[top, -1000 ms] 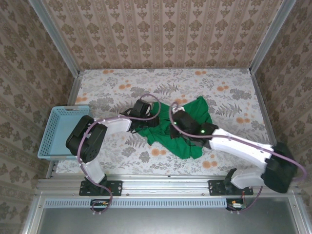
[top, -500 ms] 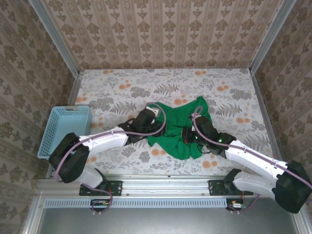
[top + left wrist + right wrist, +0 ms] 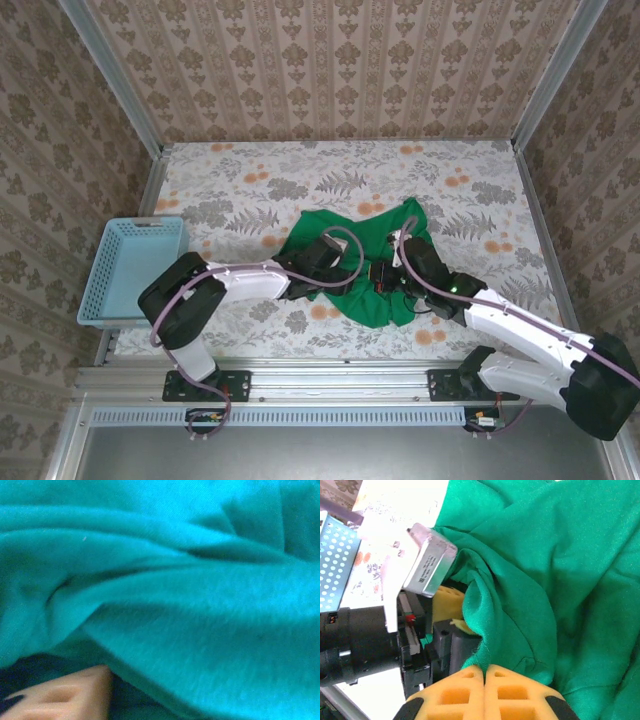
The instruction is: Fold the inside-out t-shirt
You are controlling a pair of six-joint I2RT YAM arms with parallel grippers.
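T-shirt point(image 3: 372, 238): crumpled green heap at middle of table point(image 3: 240, 170).
Right gripper point(image 3: 484, 674): pads pressed together, pinching a fold.
Left gripper point(image 3: 348, 272): pushed into cloth; grip cannot be told.

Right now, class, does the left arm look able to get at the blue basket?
Probably yes: the basket sits by the left arm's base with bare table between, but the left gripper is down in the t-shirt folds and must lift out first.
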